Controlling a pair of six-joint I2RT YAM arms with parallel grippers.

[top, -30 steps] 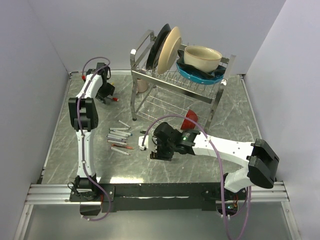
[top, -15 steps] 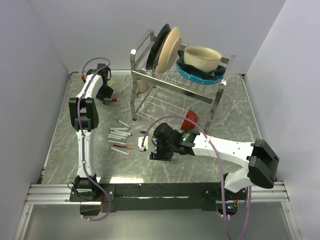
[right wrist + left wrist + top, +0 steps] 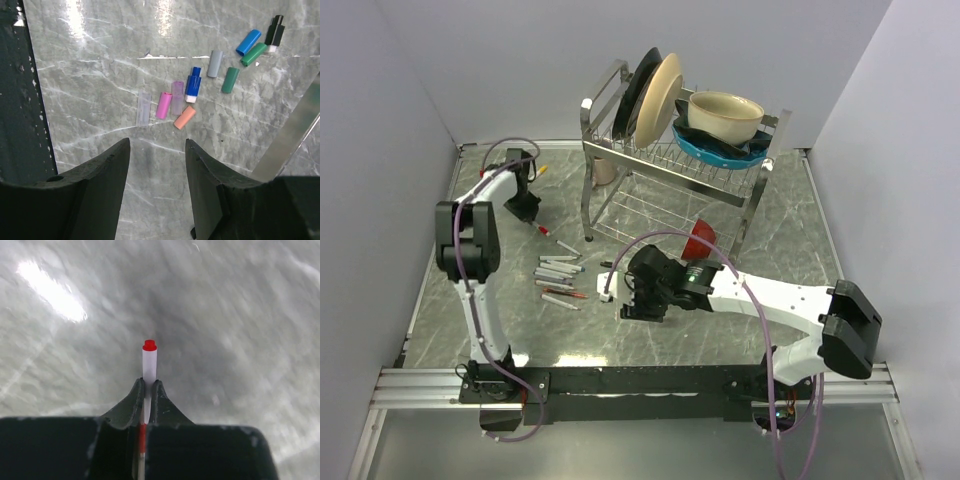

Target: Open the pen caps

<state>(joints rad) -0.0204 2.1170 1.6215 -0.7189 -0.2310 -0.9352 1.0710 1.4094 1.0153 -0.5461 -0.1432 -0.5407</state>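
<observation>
Near centre: right gripper (image 3: pixel 156 145) with jaws parted, holding nothing, above loose pen caps (image 3: pixel 163 105) scattered on table (image 3: pixel 100 75). Far left: left gripper (image 3: pixel 147 386) clamped on white pen (image 3: pixel 149 365), red end (image 3: pixel 149 345) protruding past fingertips.

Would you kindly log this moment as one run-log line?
left gripper: shut on white pen | right gripper: open, empty, near loose caps
</observation>
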